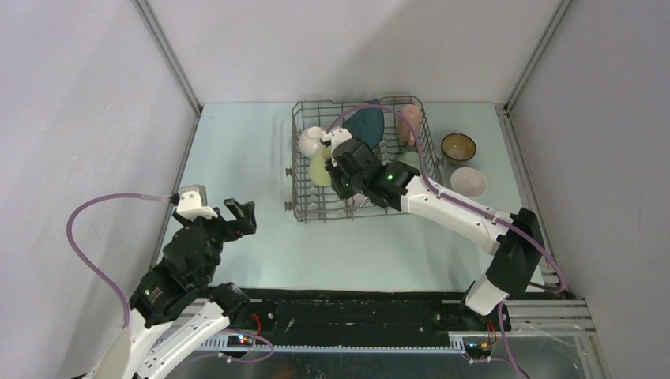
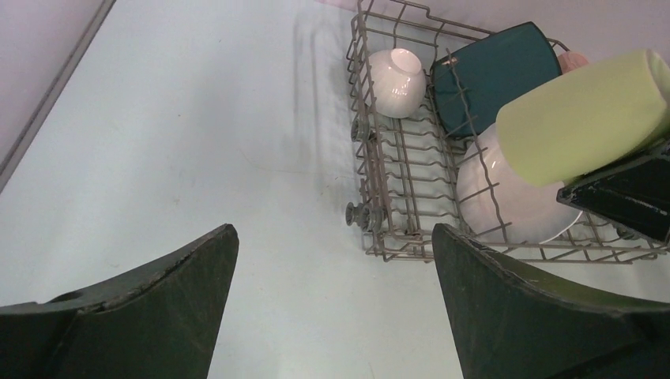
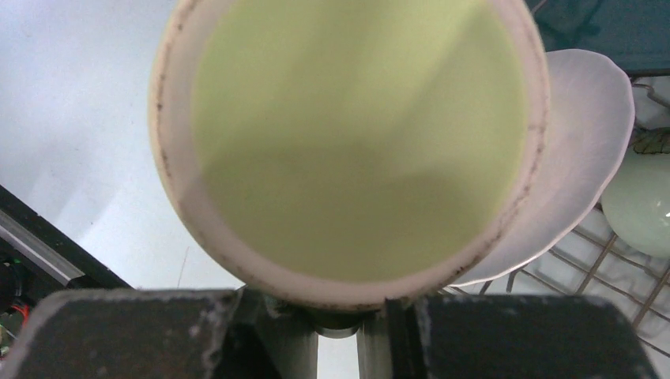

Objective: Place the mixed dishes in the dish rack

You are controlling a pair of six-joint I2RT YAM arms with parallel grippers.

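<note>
My right gripper (image 1: pixel 337 170) is shut on the yellow-green mug (image 3: pixel 355 134), whose underside fills the right wrist view. It holds the mug tilted above the near left part of the dish rack (image 1: pixel 295 158). Inside the rack are a white bowl (image 2: pixel 397 73), a dark teal square plate (image 2: pixel 490 75), a white round plate (image 2: pixel 506 213), a pale green bowl (image 3: pixel 644 201) and a pink mug (image 1: pixel 408 122). A brown bowl (image 1: pixel 458 147) and another white bowl (image 1: pixel 468 182) sit on the table right of the rack. My left gripper (image 2: pixel 333 233) hangs open and holds nothing, well left of the rack.
The table is pale blue-green with grey walls on three sides. A purple cable (image 1: pixel 371 106) arches over the rack from the right arm. The black base rail (image 1: pixel 355 312) runs along the near edge.
</note>
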